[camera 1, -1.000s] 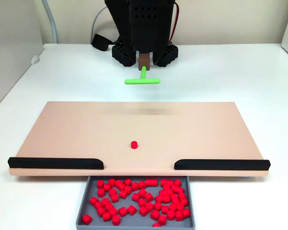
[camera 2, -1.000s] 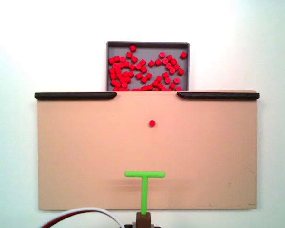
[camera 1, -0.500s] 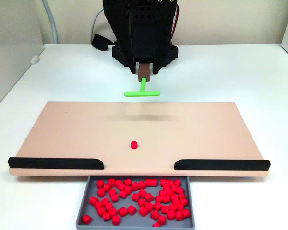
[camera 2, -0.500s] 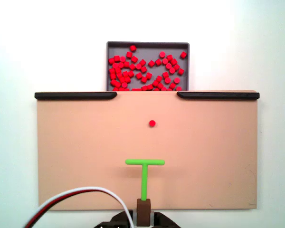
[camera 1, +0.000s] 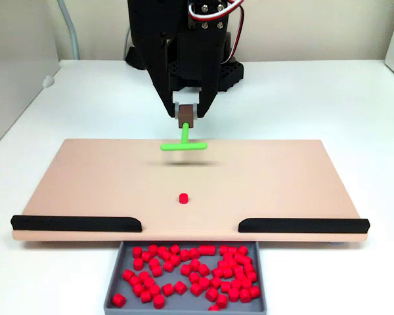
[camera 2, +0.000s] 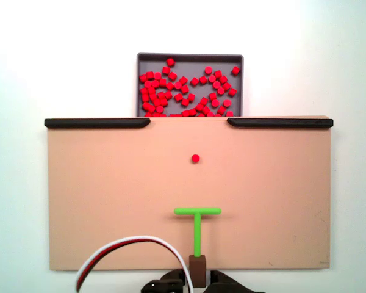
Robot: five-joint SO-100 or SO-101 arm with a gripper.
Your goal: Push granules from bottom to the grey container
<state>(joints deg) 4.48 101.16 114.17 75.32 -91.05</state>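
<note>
One loose red granule (camera 1: 182, 197) lies near the middle of the peach board (camera 1: 282, 177), also seen from above as a granule (camera 2: 196, 158) on the board (camera 2: 280, 183). Many more granules (camera 1: 197, 272) fill the grey container (camera 1: 184, 304) at the board's near edge; from above the container (camera 2: 189, 57) sits at the top. My gripper (camera 1: 184, 110) is shut on the brown handle block of the green T-shaped pusher (camera 1: 182, 145). The pusher (camera 2: 197, 213) hovers over the board's arm-side part, well short of the lone granule, with my gripper (camera 2: 197, 279) behind it.
Two black strips (camera 1: 75, 223) (camera 1: 302, 225) line the board's edge beside the gap that opens onto the container. The arm's red and white cable (camera 2: 125, 251) loops over the board's lower edge. White table surrounds the board; a wall panel (camera 1: 16, 59) stands at the left.
The arm has come forward over the board's edge. The pusher moved with it and shifted sideways, leftward in the front view and rightward in the top view. The lone granule has not moved.
</note>
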